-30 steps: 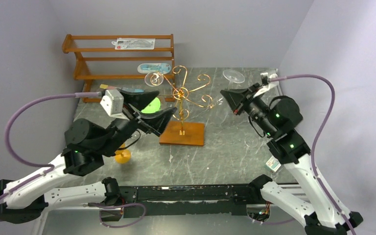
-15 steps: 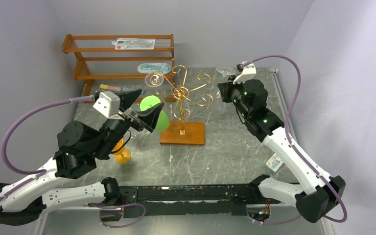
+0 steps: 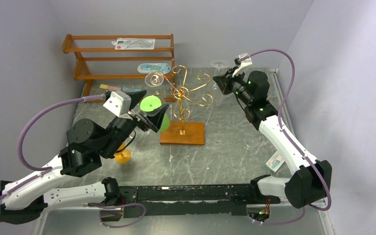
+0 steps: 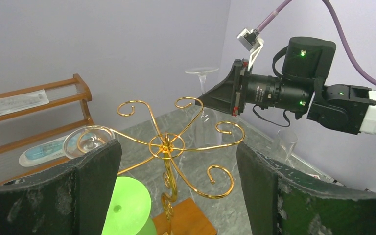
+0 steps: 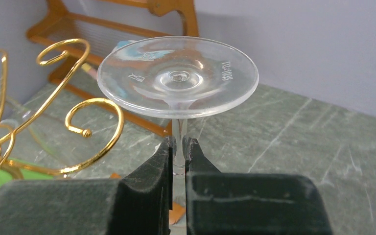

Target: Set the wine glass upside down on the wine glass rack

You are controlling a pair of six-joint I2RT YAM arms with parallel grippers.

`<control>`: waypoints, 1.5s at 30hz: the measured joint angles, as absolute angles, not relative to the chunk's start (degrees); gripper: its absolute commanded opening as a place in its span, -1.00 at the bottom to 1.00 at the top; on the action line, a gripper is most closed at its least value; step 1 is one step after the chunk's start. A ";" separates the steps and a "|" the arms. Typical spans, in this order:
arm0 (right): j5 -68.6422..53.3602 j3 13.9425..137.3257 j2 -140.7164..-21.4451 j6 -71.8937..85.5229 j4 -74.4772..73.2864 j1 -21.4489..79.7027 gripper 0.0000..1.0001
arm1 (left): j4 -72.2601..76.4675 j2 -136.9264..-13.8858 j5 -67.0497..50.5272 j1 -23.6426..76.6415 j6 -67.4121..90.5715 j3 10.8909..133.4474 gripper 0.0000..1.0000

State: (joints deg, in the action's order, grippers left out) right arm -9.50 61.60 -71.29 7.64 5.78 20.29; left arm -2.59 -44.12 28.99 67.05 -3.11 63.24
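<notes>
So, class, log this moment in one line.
right gripper: shut on wine glass stem, foot up | left gripper: open, empty | wine glass rack: held glass not hung

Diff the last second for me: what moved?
The right tool, shut on the wine glass stem with the foot up, carried it toward the far edge of the table and slightly left. The left tool stayed open near the wine glass rack, which did not move.
</notes>
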 measured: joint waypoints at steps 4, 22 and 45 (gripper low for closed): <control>-21.91 60.97 -72.64 4.97 8.80 16.60 -1.00 | -2.92 -44.66 28.99 67.05 -2.70 63.26 0.82; -54.98 64.90 -85.71 -0.40 17.04 10.68 -1.00 | -3.51 -49.80 28.91 67.05 -1.69 64.97 0.81; -67.99 72.55 -96.18 7.94 29.04 11.57 -1.00 | -4.43 -54.76 28.25 67.05 -0.60 66.19 0.82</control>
